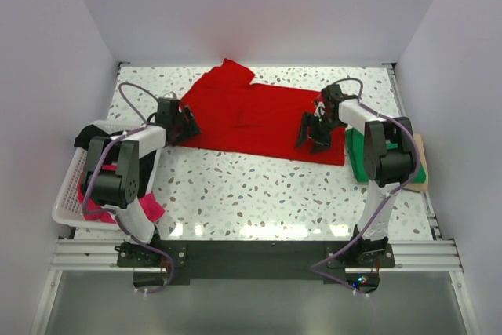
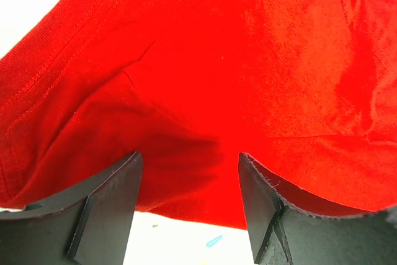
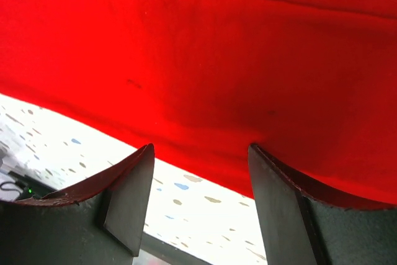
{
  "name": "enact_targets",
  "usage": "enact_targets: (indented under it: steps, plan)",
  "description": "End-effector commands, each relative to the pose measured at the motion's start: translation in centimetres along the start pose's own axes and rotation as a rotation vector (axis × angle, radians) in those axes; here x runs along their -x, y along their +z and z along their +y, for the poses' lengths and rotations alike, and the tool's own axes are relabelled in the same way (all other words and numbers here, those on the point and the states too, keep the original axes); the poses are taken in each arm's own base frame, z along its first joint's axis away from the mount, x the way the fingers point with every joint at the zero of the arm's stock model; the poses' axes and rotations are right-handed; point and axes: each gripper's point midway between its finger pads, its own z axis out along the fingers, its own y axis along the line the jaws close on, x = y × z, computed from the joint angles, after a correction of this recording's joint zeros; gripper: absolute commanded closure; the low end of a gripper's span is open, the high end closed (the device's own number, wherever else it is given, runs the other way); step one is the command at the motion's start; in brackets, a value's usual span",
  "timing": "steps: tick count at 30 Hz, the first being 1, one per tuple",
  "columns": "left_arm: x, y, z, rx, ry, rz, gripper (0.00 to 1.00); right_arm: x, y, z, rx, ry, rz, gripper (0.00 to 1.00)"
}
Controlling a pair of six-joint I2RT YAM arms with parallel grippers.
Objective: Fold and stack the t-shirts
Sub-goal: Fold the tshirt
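Overhead view: a speckled white table (image 1: 259, 194) enclosed by plain pale walls, with a metal rail (image 1: 235, 255) along its near edge carrying both arm bases. At the left edge stands a white slotted basket (image 1: 64, 202), partly hidden behind the left arm; a black t-shirt (image 1: 85, 137) hangs over its far end and a magenta pink t-shirt (image 1: 150, 208) spills over its near side. At the right edge a green t-shirt (image 1: 358, 154) lies on a pale tan slab (image 1: 423, 164), most of it hidden by the right arm. Purple cables (image 1: 129, 88) loop along both arms. The bright red t-shirt (image 1: 259, 119) lies spread across the far half of the table, one sleeve pointing toward the back wall, with shallow creases near its middle. The left gripper (image 1: 184, 125) sits low at the shirt's left edge; the right gripper (image 1: 314, 137) sits over its right part, close to the near hem. Left wrist view: the left gripper (image 2: 189, 166) has its two dark fingers standing apart, pinching nothing, with the red t-shirt (image 2: 248, 60) filling the frame beyond them, a double-stitched hem curving along its upper left. Right wrist view: the right gripper (image 3: 201, 153) likewise has its fingers spread and empty, the near edge of the red t-shirt (image 3: 217, 48) reaching the fingertips and bare speckled table showing beneath; a straight seam runs across the cloth near the top.
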Motion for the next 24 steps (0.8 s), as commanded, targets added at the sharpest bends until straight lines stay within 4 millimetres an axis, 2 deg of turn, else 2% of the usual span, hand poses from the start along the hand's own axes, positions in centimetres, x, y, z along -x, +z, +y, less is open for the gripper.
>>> enact_targets:
  steps: [1, 6, 14, 21, 24]
  plan:
    - [-0.6, -1.0, 3.0, 0.112, 0.057, 0.005, 0.31, -2.9, 0.9, -0.9, -0.027, 0.018, 0.066, 0.34]
    - [-1.2, -1.7, 3.9, 0.142, 0.053, 0.009, 0.31, -4.5, 0.7, -1.4, -0.038, 0.029, 0.082, 0.34]
    - [-3.3, -3.4, 5.0, 0.148, 0.025, 0.017, 0.31, -7.3, 0.2, -1.7, -0.049, 0.032, 0.122, 0.34]
    - [-4.4, -4.2, 3.4, 0.014, 0.060, 0.029, 0.30, -9.5, -0.7, -2.2, -0.069, 0.052, 0.143, 0.34]
    - [-4.9, -4.3, 3.6, 0.016, 0.067, 0.047, 0.30, -10.2, -1.0, -2.4, -0.076, 0.058, 0.148, 0.34]
